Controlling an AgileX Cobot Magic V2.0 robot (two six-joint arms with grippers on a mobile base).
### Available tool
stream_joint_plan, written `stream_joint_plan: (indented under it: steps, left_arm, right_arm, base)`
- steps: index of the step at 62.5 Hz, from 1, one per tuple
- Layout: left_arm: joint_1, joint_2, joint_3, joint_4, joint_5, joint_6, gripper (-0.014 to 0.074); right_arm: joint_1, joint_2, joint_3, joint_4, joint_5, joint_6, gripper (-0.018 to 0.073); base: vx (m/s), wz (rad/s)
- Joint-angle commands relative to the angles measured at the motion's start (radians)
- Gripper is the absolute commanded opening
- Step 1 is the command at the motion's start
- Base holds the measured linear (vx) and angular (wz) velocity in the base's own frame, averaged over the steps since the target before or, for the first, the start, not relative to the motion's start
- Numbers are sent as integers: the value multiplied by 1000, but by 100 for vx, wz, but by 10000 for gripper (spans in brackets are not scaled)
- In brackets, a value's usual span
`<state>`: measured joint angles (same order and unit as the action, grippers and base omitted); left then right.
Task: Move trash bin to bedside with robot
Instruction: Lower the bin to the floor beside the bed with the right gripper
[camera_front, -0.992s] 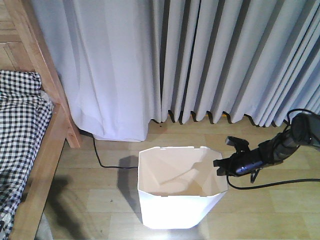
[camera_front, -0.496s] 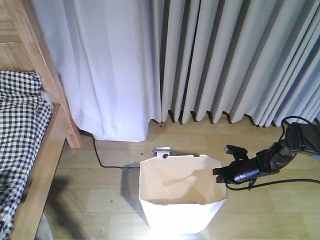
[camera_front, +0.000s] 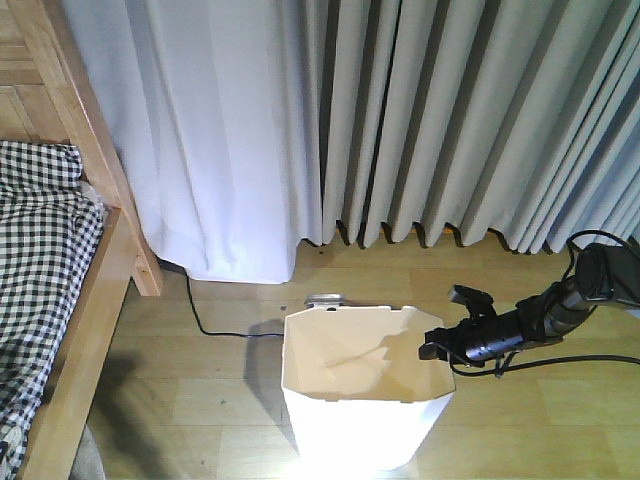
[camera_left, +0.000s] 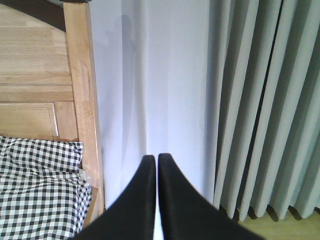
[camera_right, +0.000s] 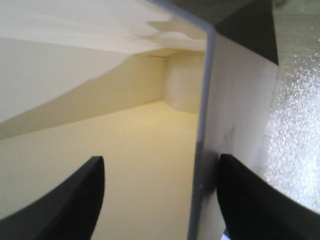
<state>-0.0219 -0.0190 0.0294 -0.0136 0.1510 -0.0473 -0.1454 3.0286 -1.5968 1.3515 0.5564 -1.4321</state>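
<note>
The white trash bin (camera_front: 362, 425) stands on the wooden floor, right of the bed (camera_front: 70, 330) and well apart from it. My right gripper (camera_front: 432, 349) reaches in from the right and is open over the bin's right rim. In the right wrist view the bin's wall edge (camera_right: 202, 125) runs between the spread fingers of that gripper (camera_right: 161, 160), one inside and one outside. My left gripper (camera_left: 153, 158) is shut on nothing, pointing at the curtain beside the bed post (camera_left: 82, 100) and checked bedding (camera_left: 35, 200).
Grey and white curtains (camera_front: 400, 120) hang to the floor behind the bin. A black cable (camera_front: 205, 325) runs along the floor from the bed post toward the bin. A small pale object (camera_front: 325, 298) lies just behind the bin. My arm's cable (camera_front: 560, 362) trails right.
The bin has slid a little toward the camera and to the right, uncovering the small object behind it. My right gripper has dropped and moved left onto the bin's rim.
</note>
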Motion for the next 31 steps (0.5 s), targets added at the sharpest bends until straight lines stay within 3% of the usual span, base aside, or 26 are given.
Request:
stream_joint_plan:
  steps: [1,9,22,31]
  left_arm:
    - [-5,-10,28,-4,-78,-9,-6]
    - [-5,-10,28,-4,-78,-9,-6]
    - [-5,-10,28,-4,-78,-9,-6]
    - [-5,-10,28,-4,-78,-9,-6]
  right_arm:
    - [-15,-77,-11,-40,90,46,473]
    - [-41,-101,-11,-125,80,133,466]
    - [-61,-166,-8,-360,66,265,433]
    - [-61,-225,-8,-541,136,372,419]
  base:
    - [0,0]
    - [0,0]
    - [0,0]
    - [0,0]
